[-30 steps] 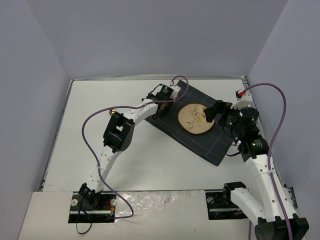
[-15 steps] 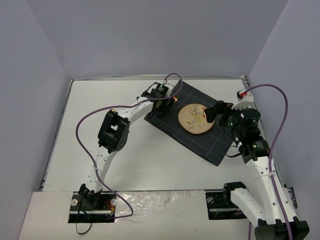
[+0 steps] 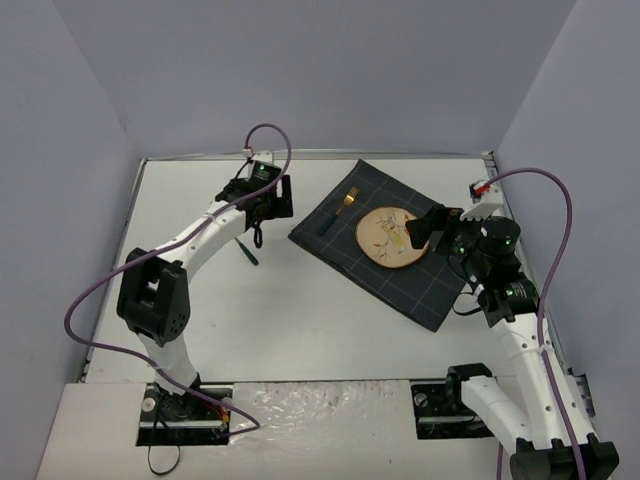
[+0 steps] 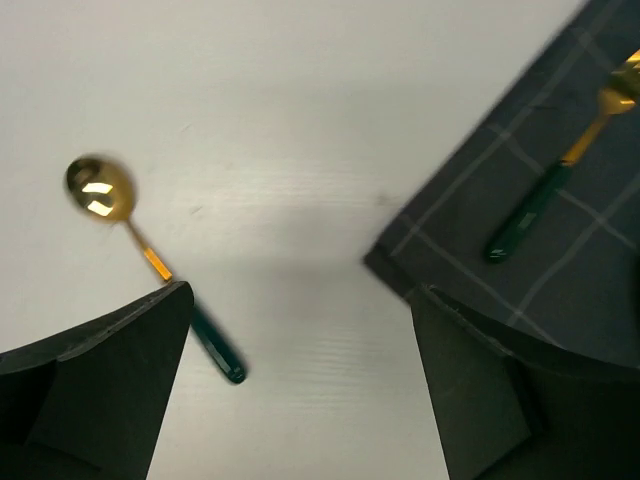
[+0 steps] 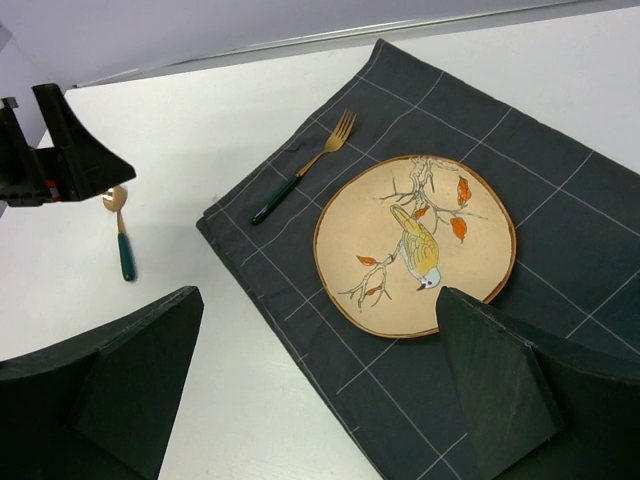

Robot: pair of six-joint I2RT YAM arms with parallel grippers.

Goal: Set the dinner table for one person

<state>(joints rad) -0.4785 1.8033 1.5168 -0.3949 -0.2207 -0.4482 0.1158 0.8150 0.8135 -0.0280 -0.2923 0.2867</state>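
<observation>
White table (image 3: 300, 320) lies under the cloth (image 3: 420, 290); plate (image 3: 390, 238) and fork (image 3: 337, 211) sit on it. Spoon (image 3: 246, 250) lies beside the cloth, not placed yet. My left gripper (image 4: 300, 295) and right gripper (image 5: 320, 300) are spread wide, empty.

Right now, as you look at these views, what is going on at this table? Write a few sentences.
Two robot arms are setting a place on the large white tabletop. A dark grey checked cloth lies on it, carrying a round tan plate with a painted bird and, beside the plate, a gold fork with a dark green handle. A matching gold spoon lies on the bare table off the cloth. The left hand hangs open above it, holding nothing. The right hand is open by the plate, also empty.
</observation>
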